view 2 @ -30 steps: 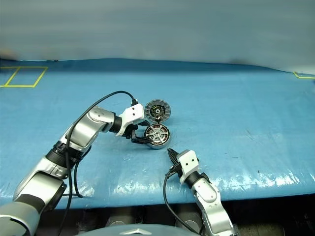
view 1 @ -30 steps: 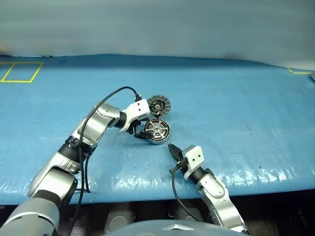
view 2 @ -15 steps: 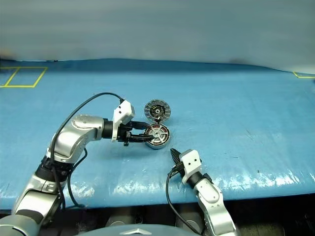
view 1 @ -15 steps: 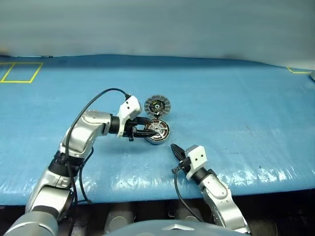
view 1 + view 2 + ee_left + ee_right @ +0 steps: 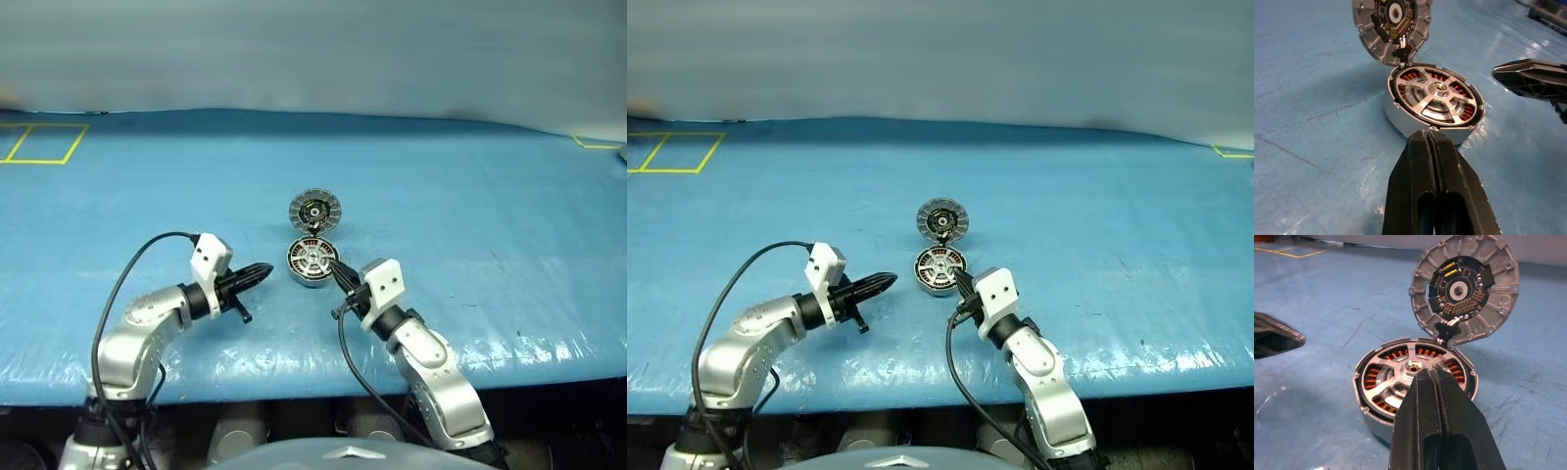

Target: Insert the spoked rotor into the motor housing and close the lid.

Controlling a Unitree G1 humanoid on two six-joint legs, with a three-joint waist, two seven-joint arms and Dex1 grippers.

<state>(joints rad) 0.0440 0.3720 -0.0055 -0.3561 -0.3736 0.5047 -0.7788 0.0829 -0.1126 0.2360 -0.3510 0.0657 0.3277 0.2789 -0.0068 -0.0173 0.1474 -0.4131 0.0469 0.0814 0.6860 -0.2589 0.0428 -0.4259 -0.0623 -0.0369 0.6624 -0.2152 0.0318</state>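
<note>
Seated in the round grey-cased motor housing (image 5: 1432, 105): the flat spoked rotor (image 5: 1434, 93) with dark rim, silver spokes and silver hub, copper-brown windings showing through the gaps between the spokes. Looks level with the housing rim, so the insertion step reads as done; whether fully bottomed cannot be told. Stands near the middle of the blue plastic-sheeted table (image 5: 470, 206), flat on the sheet.

Joined to the housing's far edge by a small dark hinge: the round grey lid (image 5: 1465, 289), propped open, inner face turned toward the camera, with a ribbed grey ring and a dark centre carrying small components. Left upright presumably so the cavity stayed clear for the rotor; only a push over the hinge seems left to close it.

Just beside the housing on its near right: the right gripper (image 5: 336, 278), black fingers pressed together with nothing between them, tip almost at the housing's edge. Pinched to a single point, probably to serve as a pusher against the lid rather than a clamp.

Farther out on the other side: the left gripper (image 5: 257, 274), also closed and empty, aimed at the housing but clear of it, with a gap of bare sheet between. Placed as if out of the way while the lid swings, or ready to steady the casing.

Risk, as a judgement: housing sliding on the slick sheet when the lid is pushed.
</note>
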